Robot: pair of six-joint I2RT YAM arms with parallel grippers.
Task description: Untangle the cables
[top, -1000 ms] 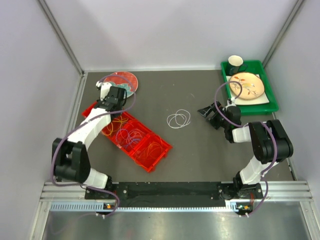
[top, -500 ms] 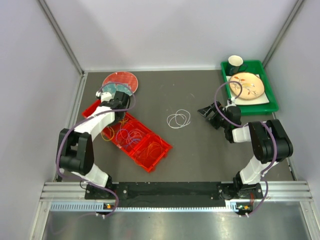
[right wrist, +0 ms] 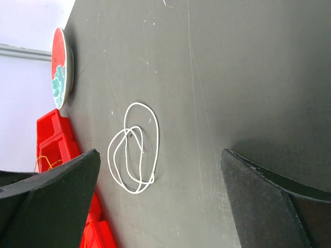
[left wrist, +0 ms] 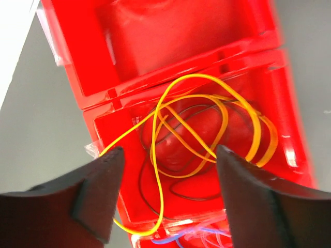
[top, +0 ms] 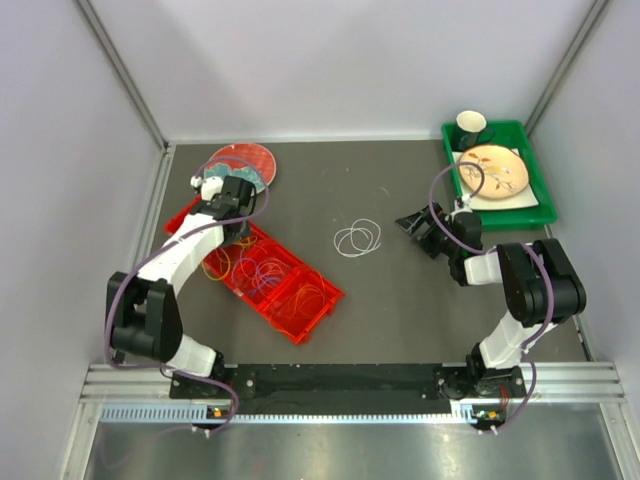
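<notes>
Hovering over the upper-left end of the red tray (top: 318, 305), the left tool (top: 226, 203) has its fingers spread apart and nothing between them. In the left wrist view the left tool (left wrist: 168, 194) looks down at a slant into one compartment of the red tray (left wrist: 98, 57).

- Yellow cable (left wrist: 199, 77): several overlapping loops lying in that compartment. One strand runs out over the left wall toward the lower left of the frame.
- Thin dark cable: lies under the yellow loops in the same compartment. Too fine to trace fully.
- Blue cable (left wrist: 170, 239): just visible at the bottom edge, in the next compartment.
- Top view: orange and yellow loops (top: 222, 262) in the compartment nearest the left tool, bluish loops (top: 262, 272) in the middle one, orange loops (top: 308, 293) in the lower-right one.

The white cable (top: 357, 238) lies alone on the dark worktop (top: 400, 320), centre of frame, coiled in a few overlapping loops. It is apart from the tray and from the left tool, but close to the right tool's fingertips.

The right tool (top: 413, 222) sits right of centre, fingers fully released, gripping nothing, aimed toward the white cable (right wrist: 133, 150). In the right wrist view the right tool (right wrist: 160, 206) frames that cable on bare worktop.

A red plate (top: 245, 160) lies at the upper left, just beyond the tray. A green tray (top: 540, 212) at the upper right holds a patterned plate (top: 492, 172) and a cup (top: 471, 124).
</notes>
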